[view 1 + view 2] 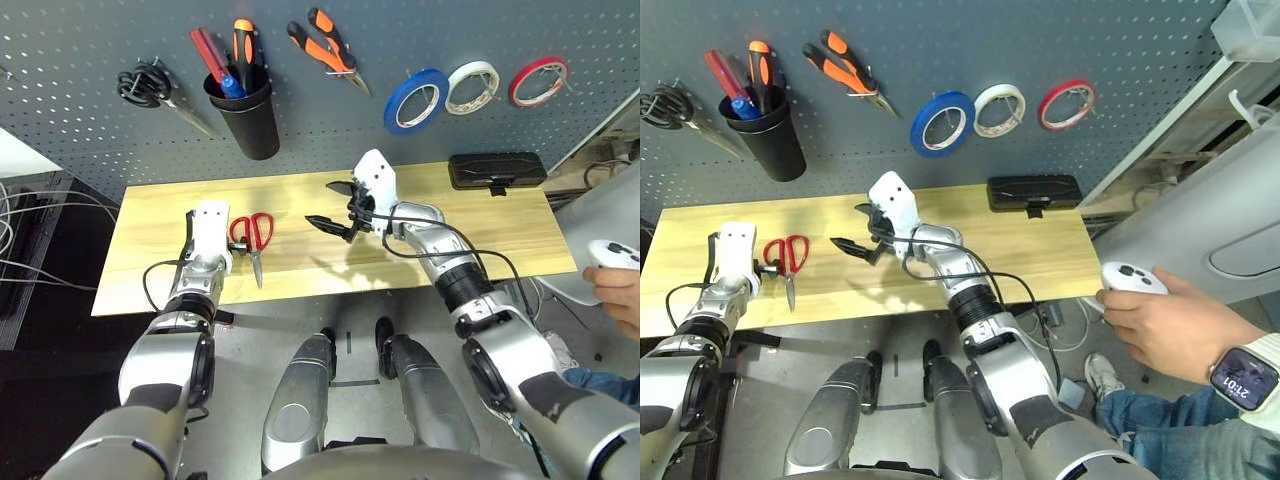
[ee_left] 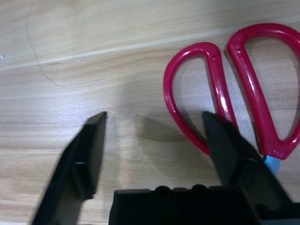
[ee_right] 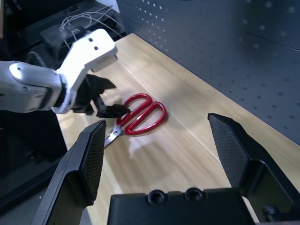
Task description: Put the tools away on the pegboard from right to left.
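While the red scissors [image 1: 256,240] lie flat on the wooden table [image 1: 480,235], left of centre in the head view, the left gripper [image 1: 236,250] sits low at their handle loops, jaws parted; one finger [image 2: 234,150] overlaps the near loop, and no grip is evident. At frame centre, the right gripper [image 1: 337,207] hovers above the table, jaws wide apart and empty, pointing toward the scissors. On the pegboard [image 1: 90,90] across the top hang the blue tape [image 1: 415,101], the pliers [image 1: 325,47] and a black cup [image 1: 245,115] holding the screwdriver [image 1: 231,84].
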